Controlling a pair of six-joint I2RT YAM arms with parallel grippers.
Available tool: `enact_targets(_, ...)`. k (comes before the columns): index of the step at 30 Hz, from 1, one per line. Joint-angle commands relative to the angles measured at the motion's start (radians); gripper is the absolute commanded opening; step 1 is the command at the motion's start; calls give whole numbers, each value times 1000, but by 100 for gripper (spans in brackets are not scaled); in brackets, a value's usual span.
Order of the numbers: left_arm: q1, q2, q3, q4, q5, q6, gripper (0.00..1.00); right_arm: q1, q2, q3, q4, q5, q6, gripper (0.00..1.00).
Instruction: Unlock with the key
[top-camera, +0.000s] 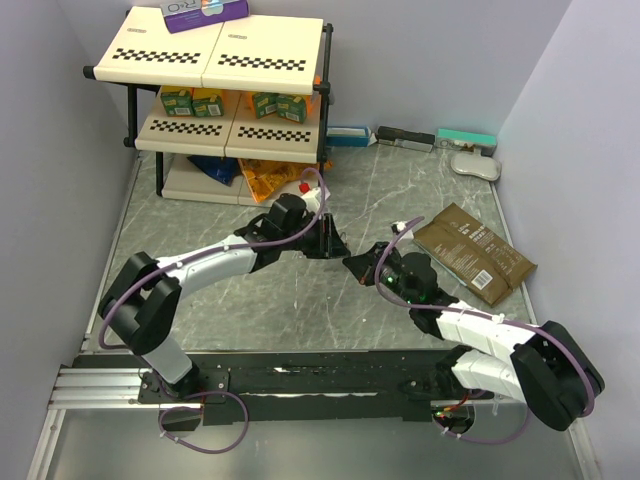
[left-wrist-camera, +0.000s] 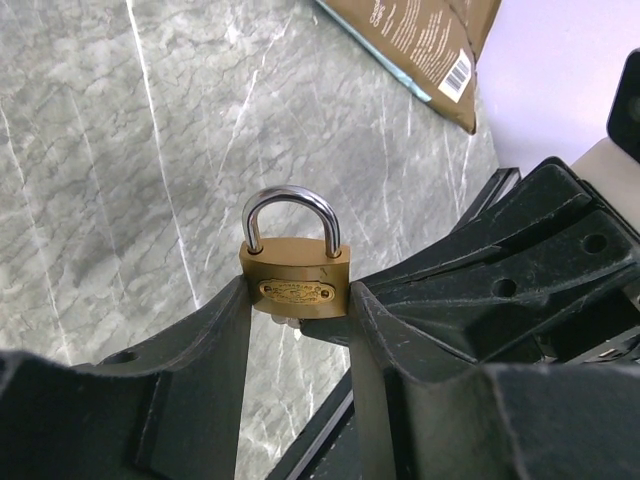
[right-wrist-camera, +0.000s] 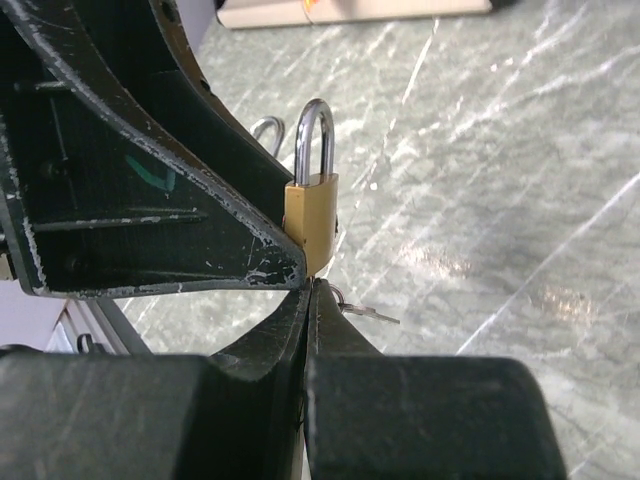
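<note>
From above, your left pincer (top-camera: 333, 244) and right pincer (top-camera: 354, 264) meet tip to tip; lock and key are too small to make out there.

On the left wrist, that pincer clamps the brass padlock (left-wrist-camera: 296, 277) by its body, shackle up and closed, so nothing is unlocked yet.

On the right wrist, your right pincer is squeezed shut just under the padlock's base. The key (right-wrist-camera: 366, 313) pokes out beside its tips, though I can't tell if it's pinched. Only turning looks left to do.
</note>
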Motion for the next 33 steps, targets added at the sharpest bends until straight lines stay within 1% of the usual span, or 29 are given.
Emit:
enact_targets(1,-58,-34,-34,-53,199,-72,1,-19,-27,24,278,110,-41,0)
enact_targets(4,-75,-23,-46,-16,214,-103,1,-19,-43,21,284,121,-58,0)
enact_targets(8,-110,-23,-39,-25,175,-97,1,-17,-60,16,290,122,-65,0)
enact_targets(11,-115,-40,-40,-21,153,-91,1,-17,-73,29,245,113,-55,0)
enact_targets(18,-118,-170,-131,30,17,-87,1,-19,-158,10,143,53,-18,0)
enact_targets(26,-133,-268,-215,162,33,-150,1,-19,-237,16,36,-28,30,0)
enact_targets(33,-147,-342,-257,179,32,-132,1,-19,-287,30,-33,-99,68,0)
